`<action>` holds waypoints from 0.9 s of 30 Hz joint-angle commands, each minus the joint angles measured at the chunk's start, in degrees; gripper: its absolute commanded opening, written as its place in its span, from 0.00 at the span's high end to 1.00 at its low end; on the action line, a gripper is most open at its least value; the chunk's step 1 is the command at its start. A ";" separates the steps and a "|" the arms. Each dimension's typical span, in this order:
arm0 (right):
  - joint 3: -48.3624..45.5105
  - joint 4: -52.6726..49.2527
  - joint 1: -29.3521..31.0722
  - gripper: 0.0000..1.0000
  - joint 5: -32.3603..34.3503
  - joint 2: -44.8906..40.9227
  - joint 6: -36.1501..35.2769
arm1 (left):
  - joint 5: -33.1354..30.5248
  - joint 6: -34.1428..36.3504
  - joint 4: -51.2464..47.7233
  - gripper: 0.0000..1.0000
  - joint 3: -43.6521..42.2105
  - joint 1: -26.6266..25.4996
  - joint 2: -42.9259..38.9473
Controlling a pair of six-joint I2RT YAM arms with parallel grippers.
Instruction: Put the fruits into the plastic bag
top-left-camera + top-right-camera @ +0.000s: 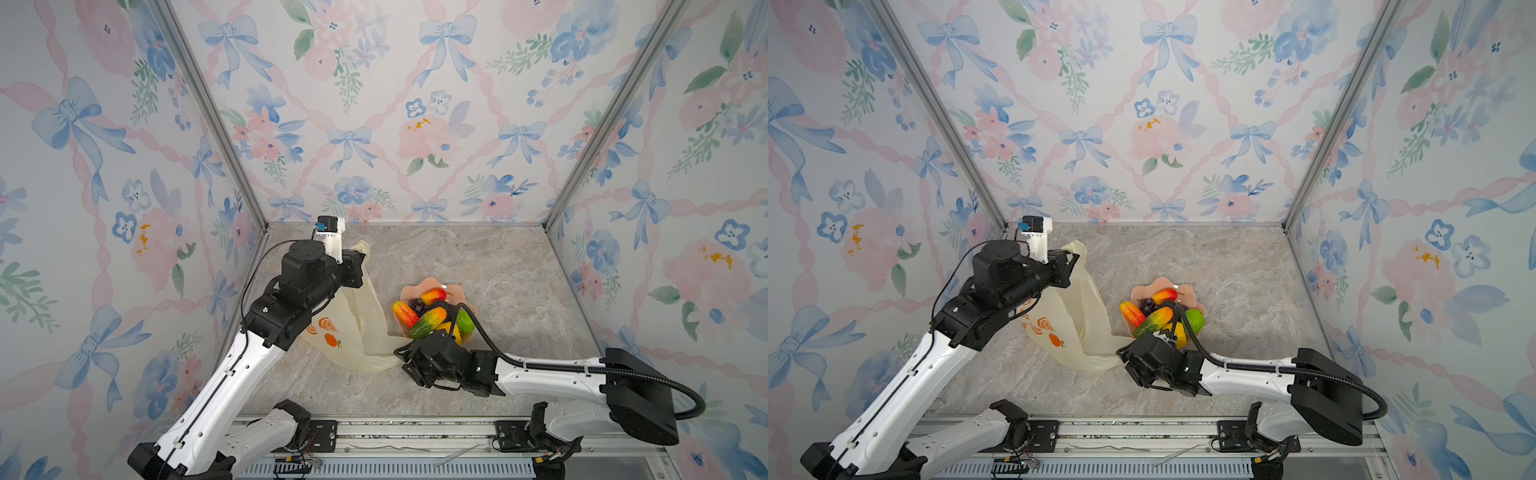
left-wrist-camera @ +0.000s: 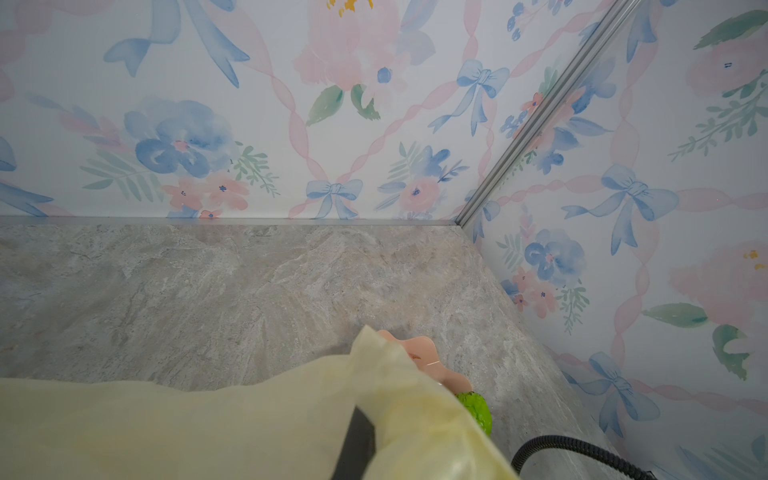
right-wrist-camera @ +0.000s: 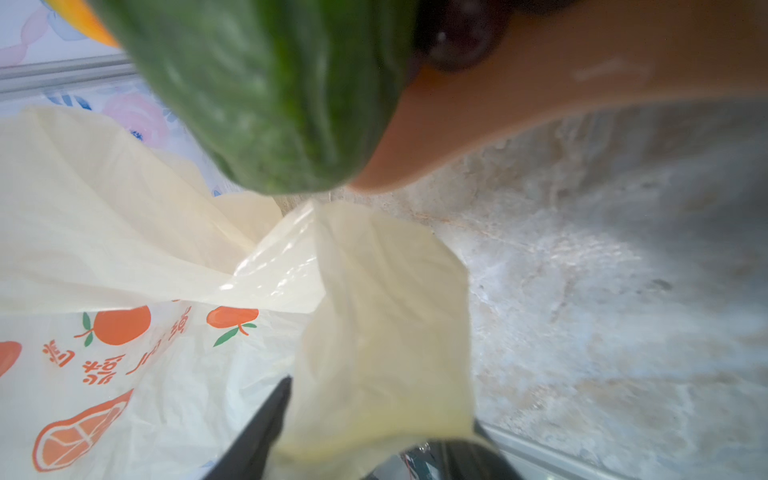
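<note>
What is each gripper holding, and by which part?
The left gripper is shut on the upper handle of the plastic bag. Its other handle lies between the jaws of the right gripper; they do not clamp it, and whether they are closing cannot be told.

Both top views look from high above the front rail (image 1: 415, 432), down and toward the back wall (image 1: 415, 124). They are far enough off to take in the whole table (image 1: 478, 257), and they share nearly everything, shifted a little sideways. The left wrist view looks low across the table toward the back right corner (image 2: 459, 222), with the bag (image 2: 208, 428) close before it. The right wrist view sits almost against a green fruit (image 3: 266, 95), which is blurred. Bag and dish (image 1: 417, 286) show in all four.
</note>
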 commanded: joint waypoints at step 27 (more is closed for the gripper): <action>68.32 -37.68 -20.68 1.00 -4.29 11.47 -84.92 | -28.30 7.18 -20.55 1.00 12.30 0.67 -3.91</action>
